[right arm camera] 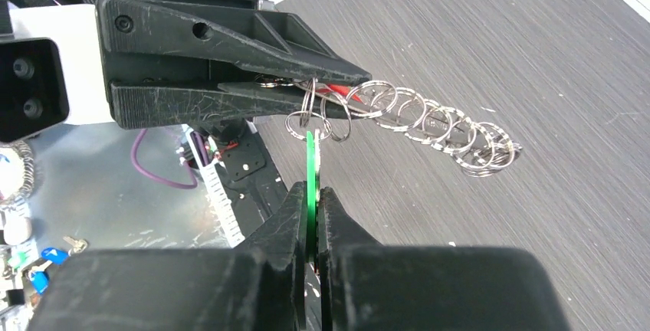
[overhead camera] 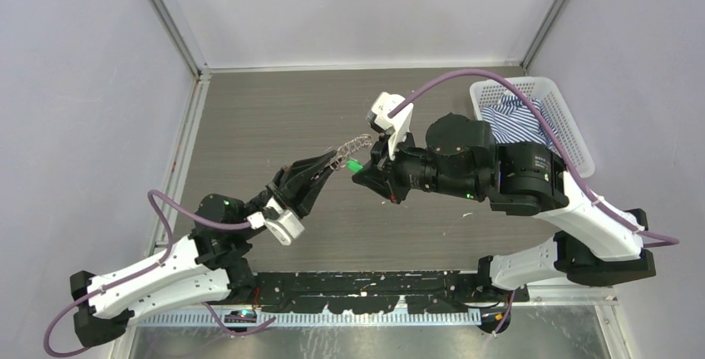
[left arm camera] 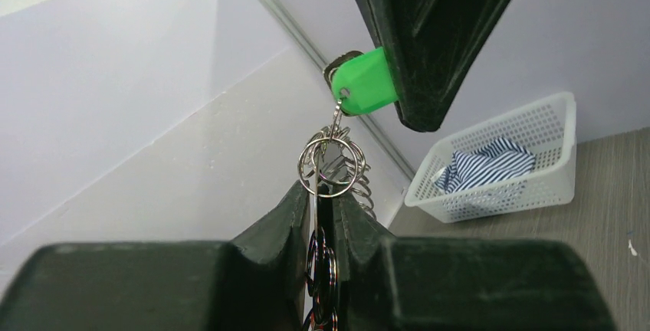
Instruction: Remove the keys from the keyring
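My left gripper is shut on the keyring, a thin silvery wire ring, and holds it above the table. A string of linked silvery rings sticks out past its fingertips; it also shows in the top view. I cannot make out separate silvery keys. My right gripper is shut on the green-headed key, edge-on between its jaws. The green key hangs from the keyring by a small link. The two grippers meet tip to tip, and the left gripper sits about level with the right gripper.
A white plastic basket with a blue-striped cloth stands at the back right of the dark wood-grain table; it also shows in the left wrist view. White walls enclose the table on three sides.
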